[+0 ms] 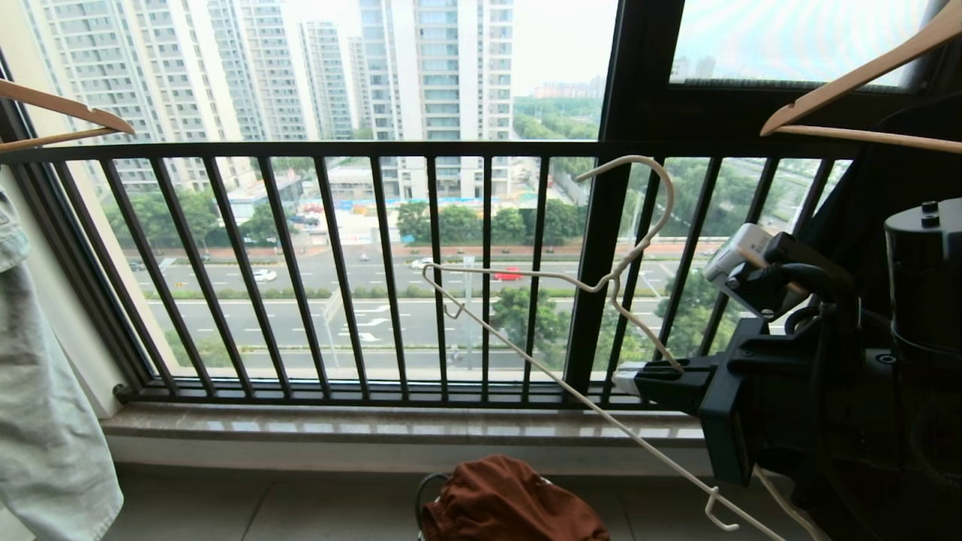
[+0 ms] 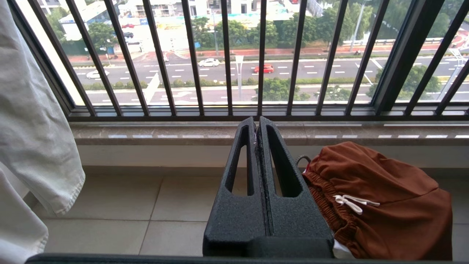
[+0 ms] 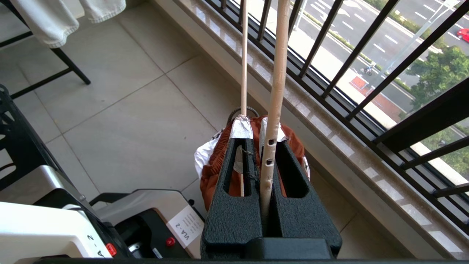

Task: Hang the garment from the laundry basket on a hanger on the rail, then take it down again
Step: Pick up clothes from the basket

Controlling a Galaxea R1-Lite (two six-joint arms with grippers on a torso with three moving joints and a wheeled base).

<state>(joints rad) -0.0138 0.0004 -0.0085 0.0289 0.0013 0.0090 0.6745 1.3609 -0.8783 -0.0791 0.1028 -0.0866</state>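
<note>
Cream hanger (image 1: 526, 323) in right end effector (image 1: 627, 376)

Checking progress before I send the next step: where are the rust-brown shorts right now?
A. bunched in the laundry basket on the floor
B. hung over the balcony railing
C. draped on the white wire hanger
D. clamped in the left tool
A: the rust-brown shorts lie bunched in the laundry basket on the floor, while the right tool holds the bare wire hanger above them.
</note>
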